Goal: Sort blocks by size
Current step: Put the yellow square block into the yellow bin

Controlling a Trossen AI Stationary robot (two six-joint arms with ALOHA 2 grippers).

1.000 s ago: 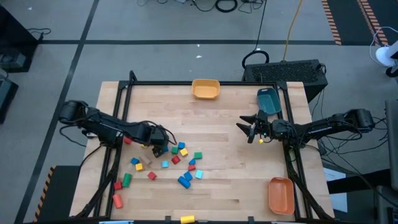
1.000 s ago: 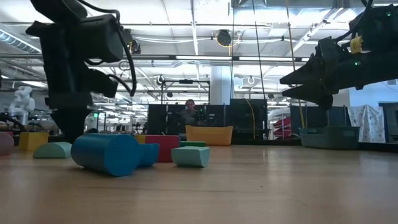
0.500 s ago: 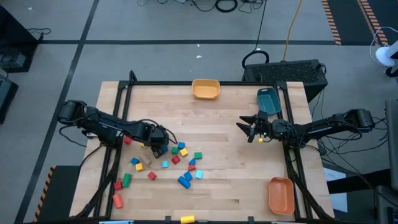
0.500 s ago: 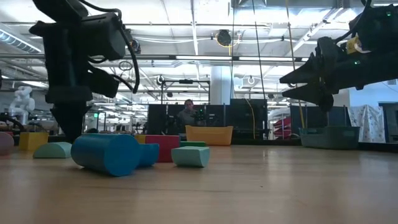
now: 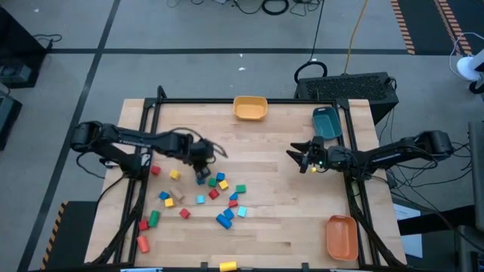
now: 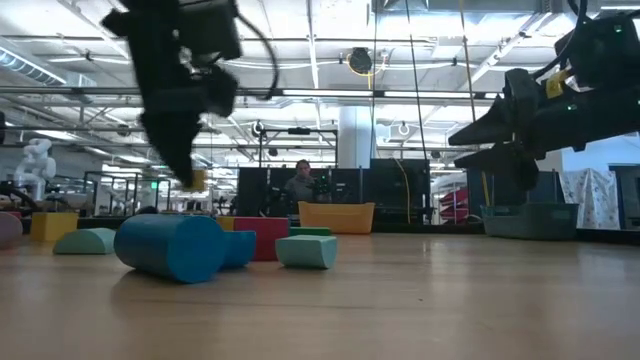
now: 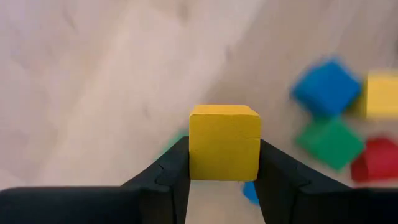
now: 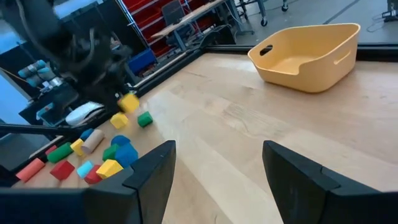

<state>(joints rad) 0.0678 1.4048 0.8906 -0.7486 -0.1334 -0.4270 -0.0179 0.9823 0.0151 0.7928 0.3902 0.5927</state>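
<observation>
Yellow block (image 7: 224, 142) now lifted in L fingers (image 7: 273, 171); yellow bin (image 5: 250, 108) empty.

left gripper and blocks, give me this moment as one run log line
left gripper: shut on yellow cube, lifted off table | right gripper: open, empty, waiting at right side | yellow bin: empty

three bins (image 5: 250, 108), roughly twenty blocks (image 5: 224, 200), two arms (image 5: 128, 140)

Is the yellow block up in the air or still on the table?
Up in the air. The left tool pinches the yellow block between its fingers, and the low view shows it hanging well above the table.
</observation>
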